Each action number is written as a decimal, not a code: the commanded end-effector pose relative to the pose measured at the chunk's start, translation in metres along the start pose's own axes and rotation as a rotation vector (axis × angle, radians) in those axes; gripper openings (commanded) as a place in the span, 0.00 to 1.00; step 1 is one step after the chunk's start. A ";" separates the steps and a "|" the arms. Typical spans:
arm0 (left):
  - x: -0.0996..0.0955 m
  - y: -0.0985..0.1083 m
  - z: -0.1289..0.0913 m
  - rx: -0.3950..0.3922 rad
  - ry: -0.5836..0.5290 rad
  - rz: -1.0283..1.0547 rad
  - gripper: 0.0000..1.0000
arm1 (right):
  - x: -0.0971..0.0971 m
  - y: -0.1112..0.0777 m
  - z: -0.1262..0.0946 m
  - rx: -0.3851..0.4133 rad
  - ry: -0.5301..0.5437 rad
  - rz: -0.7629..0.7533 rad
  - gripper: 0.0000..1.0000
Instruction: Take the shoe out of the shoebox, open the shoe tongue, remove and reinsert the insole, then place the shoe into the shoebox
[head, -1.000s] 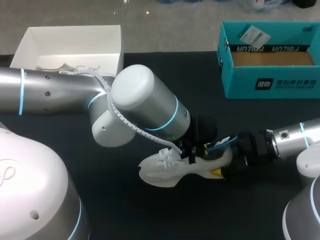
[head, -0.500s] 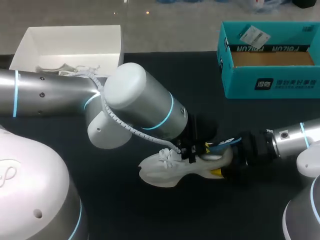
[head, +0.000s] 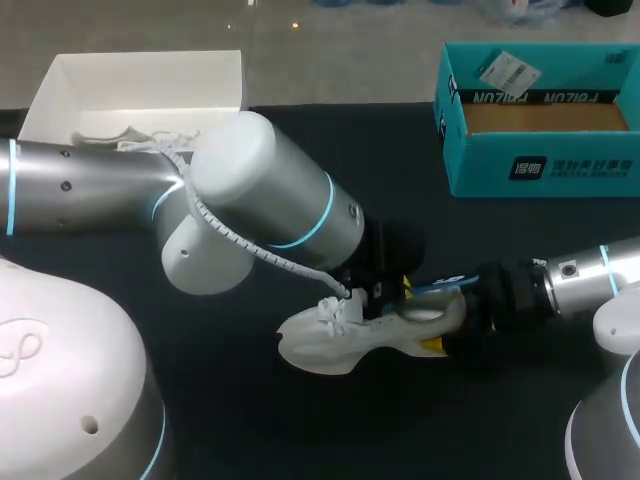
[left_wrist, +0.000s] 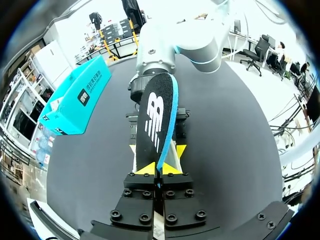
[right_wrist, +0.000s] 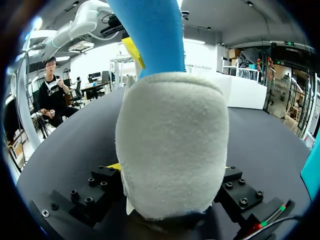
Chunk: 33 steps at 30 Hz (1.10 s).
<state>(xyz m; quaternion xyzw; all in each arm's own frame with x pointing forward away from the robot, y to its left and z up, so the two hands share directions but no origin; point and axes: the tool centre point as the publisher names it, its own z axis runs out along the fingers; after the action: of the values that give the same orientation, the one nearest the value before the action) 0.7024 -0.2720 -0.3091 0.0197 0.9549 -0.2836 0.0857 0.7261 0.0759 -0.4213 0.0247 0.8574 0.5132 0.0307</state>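
Left gripper (left_wrist: 159, 170): yellow tips pressed together on the near end of the insole (left_wrist: 157, 117). The insole stands up ahead of them, a black face with a blue edge.
Right gripper (right_wrist: 170, 167): clamped across the heel of the shoe (right_wrist: 172, 145). The heel fills the space between its fingers and hides most of both tips.
Shoe: white, stretched out ahead of the right gripper with its toe pointing away and its opening right under the left gripper. Whether its sole rests on the table (head: 230, 420) cannot be told.
Print: large white logo letters on the insole's black face. White lettering on the side and inner flap of the teal shoebox (head: 540, 165), with a white barcoded tag lying inside.
Shoebox: open, well apart from both grippers at the table's far edge.
Hidden: in the head view the left gripper covers the front part of the shoe's mouth, so how deep the insole sits cannot be made out.
White box (head: 140, 85): open, behind the left arm, which partly covers it.
Surface: plain black tabletop.
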 end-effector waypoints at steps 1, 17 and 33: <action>-0.001 -0.001 -0.005 0.010 0.014 -0.005 0.00 | 0.001 0.000 0.001 0.004 -0.002 -0.001 0.00; -0.016 -0.019 -0.030 0.134 0.054 -0.042 0.00 | 0.001 0.000 0.001 0.004 -0.002 -0.001 0.00; -0.019 -0.060 -0.081 0.321 0.099 -0.044 0.00 | 0.001 0.000 0.001 0.004 -0.002 -0.001 0.00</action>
<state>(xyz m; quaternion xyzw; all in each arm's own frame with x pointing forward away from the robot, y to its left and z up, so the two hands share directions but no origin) 0.7072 -0.2894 -0.2166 0.0187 0.9050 -0.4237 0.0350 0.7260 0.0758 -0.4215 0.0247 0.8574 0.5131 0.0307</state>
